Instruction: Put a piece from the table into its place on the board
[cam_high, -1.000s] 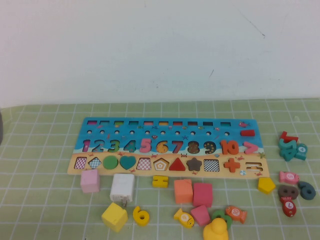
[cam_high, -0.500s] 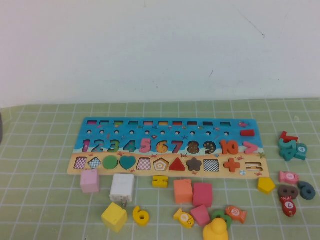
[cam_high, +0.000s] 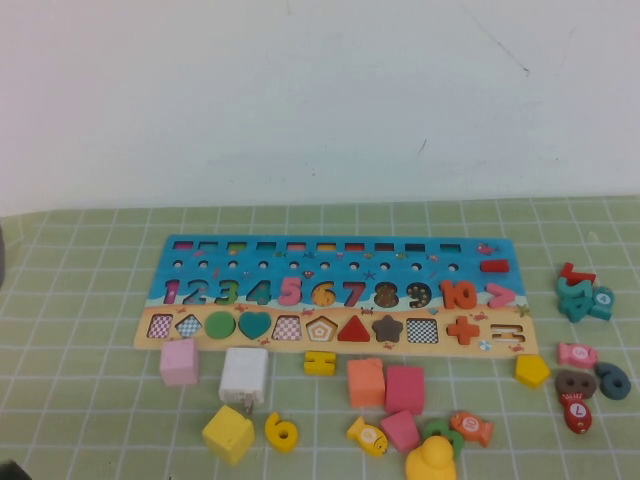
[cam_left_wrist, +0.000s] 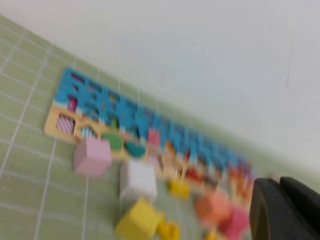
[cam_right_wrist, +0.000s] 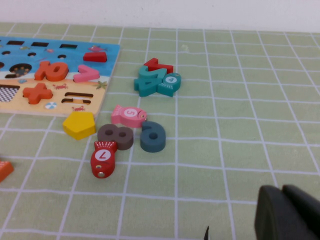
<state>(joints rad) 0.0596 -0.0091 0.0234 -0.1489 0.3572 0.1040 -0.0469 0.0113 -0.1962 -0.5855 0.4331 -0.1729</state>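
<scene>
- You had the board lying flat on the green checked mat, its blue numeral band on the far side and the tan strip of shape cut-outs on the near side.
- The piece — the small yellow "6" — lay on the mat near the front edge, well clear of the board, just right of the yellow cube and just near of the white cube.
- The pink cube sat left of the white one, close to the board's near edge; the yellow equals-sign piece lay just near of that edge, further right.
- An orange cube and a pink block stood side by side right of the equals sign.
- Your left gripper hung above the near left part of the mat, fingers pressed together, holding nothing.
- Your right gripper hung over bare mat at the right, near of a loose cluster — a dark blue "6", a brown "8" and a red fish; its fingers were shut, holding nothing.
- A yellow pentagon lay just off the board's near right corner.
</scene>
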